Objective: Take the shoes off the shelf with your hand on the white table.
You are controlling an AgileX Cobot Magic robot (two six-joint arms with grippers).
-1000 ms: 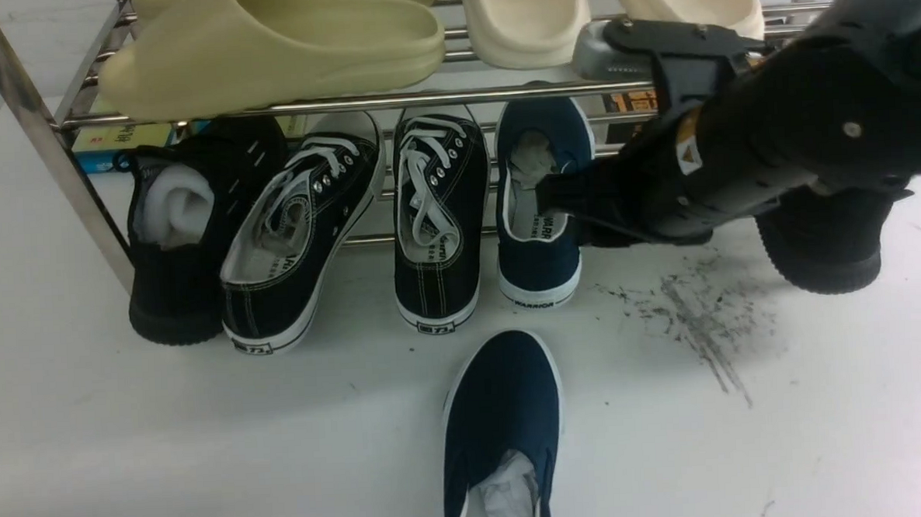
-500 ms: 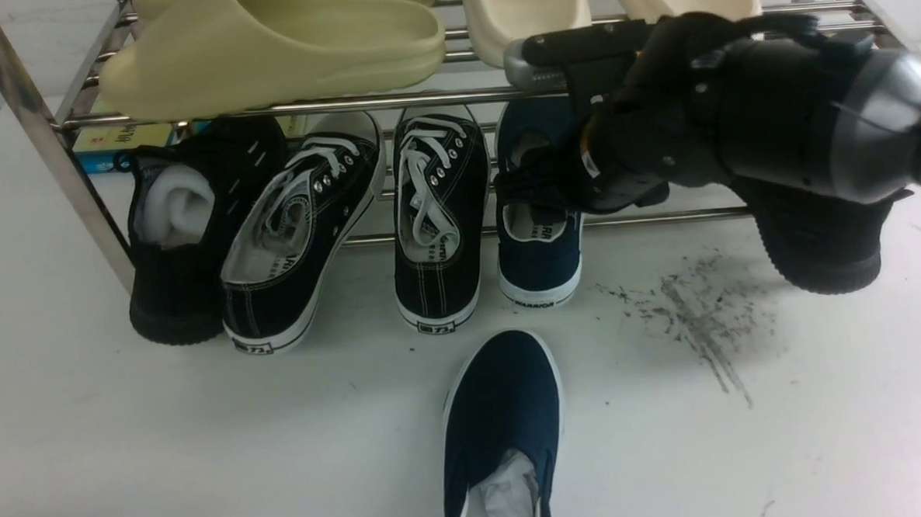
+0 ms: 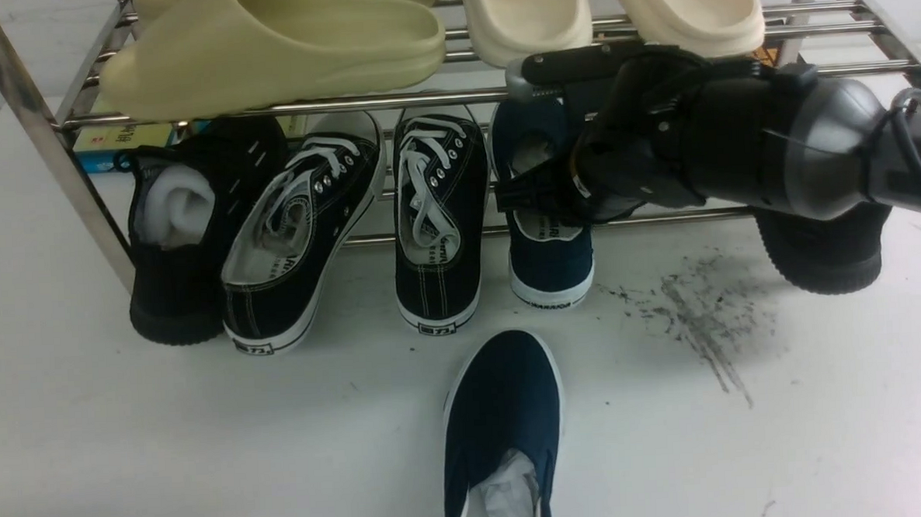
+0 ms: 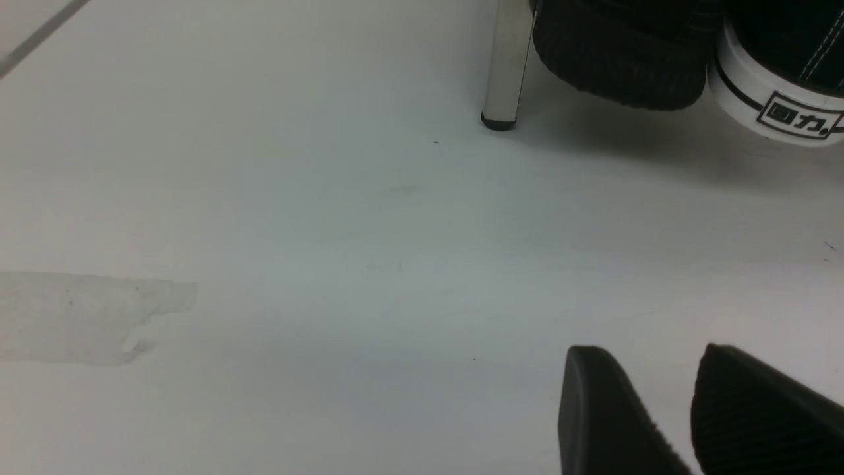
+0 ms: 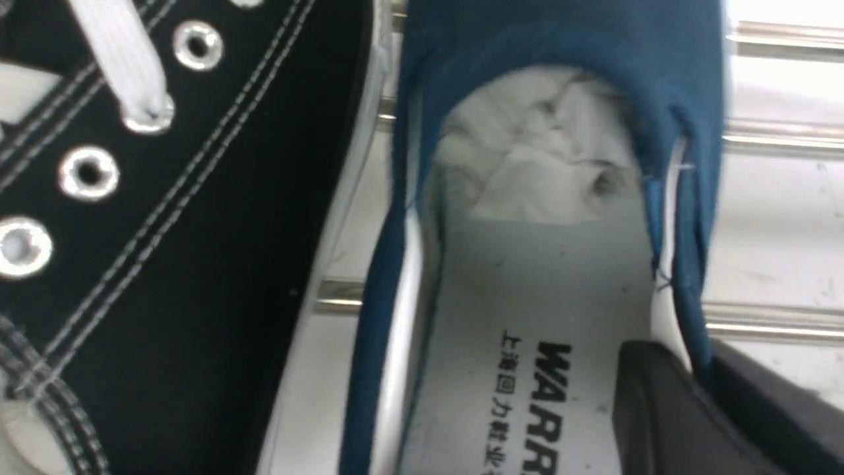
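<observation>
The right arm's black gripper (image 5: 702, 382) has its fingers clamped on the side wall of a navy-blue canvas slip-on with a white rubber sole and pale paper stuffing (image 3: 554, 266), one finger inside the shoe's opening and the other outside; this shoe sits on the lower tier of the two-tier shiny silver tube rack (image 3: 291, 108), beside a black canvas lace-up sneaker with white laces (image 3: 440, 283), while its mate, a matching navy-blue slip-on (image 3: 505, 396), lies on the broad white table (image 3: 204, 448) in front of the rack, near the patch of dark scuff streaks (image 3: 704, 318); the left arm's black gripper (image 4: 666, 396) hovers over the table, its fingertips parted, with nothing between them; pale green foam slippers (image 3: 281, 56) and cream foam clogs (image 3: 528, 22) rest on the upper tier
</observation>
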